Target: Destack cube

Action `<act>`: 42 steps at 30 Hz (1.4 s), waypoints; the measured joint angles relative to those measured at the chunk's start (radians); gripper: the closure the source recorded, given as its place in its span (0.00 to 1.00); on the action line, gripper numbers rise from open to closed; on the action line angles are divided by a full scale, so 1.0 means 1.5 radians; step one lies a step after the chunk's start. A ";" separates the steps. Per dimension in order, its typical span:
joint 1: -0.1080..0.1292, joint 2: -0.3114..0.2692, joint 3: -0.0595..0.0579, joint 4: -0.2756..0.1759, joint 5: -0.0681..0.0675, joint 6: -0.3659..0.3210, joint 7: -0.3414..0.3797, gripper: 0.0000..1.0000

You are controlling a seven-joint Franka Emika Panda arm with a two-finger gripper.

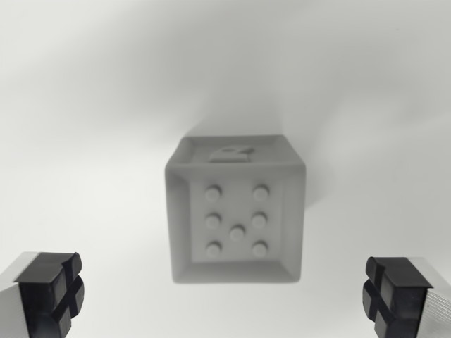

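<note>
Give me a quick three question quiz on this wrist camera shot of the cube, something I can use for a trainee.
1. True or false: the gripper is closed on the cube.
2. How many raised studs show on the cube's top face? A) four B) seven C) nine
3. Fill in: the cube sits ____ the two fingertips in the wrist view.

Key: 1. false, the fingers stand wide apart and clear of it. 2. B. 3. between.

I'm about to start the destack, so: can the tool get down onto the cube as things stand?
Probably yes. The tool is open, its pads wide apart on either side, and the grey cube sits between them with nothing around it on the white surface. Whether another cube lies beneath cannot be told.
</note>
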 joint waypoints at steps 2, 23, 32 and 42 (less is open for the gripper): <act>0.000 -0.010 0.000 -0.001 0.000 -0.009 0.000 0.00; 0.001 -0.106 -0.002 0.008 -0.002 -0.114 0.001 0.00; 0.001 -0.136 -0.003 0.025 -0.003 -0.160 0.002 0.00; 0.001 -0.161 -0.003 0.050 -0.004 -0.211 0.003 0.00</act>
